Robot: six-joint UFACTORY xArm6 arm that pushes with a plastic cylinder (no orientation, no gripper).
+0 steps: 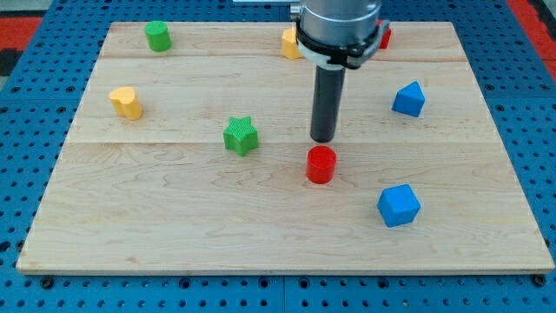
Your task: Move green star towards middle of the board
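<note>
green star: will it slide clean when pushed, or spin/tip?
The green star sits low and flat on the smooth wooden board, so it probably slides rather than tips. Its points may make it spin under an off-centre push. My tip stands to its right, apart from it.

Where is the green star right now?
The green star sits on the wooden board a little to the view's left of centre, left of my tip and of the red cylinder.
</note>
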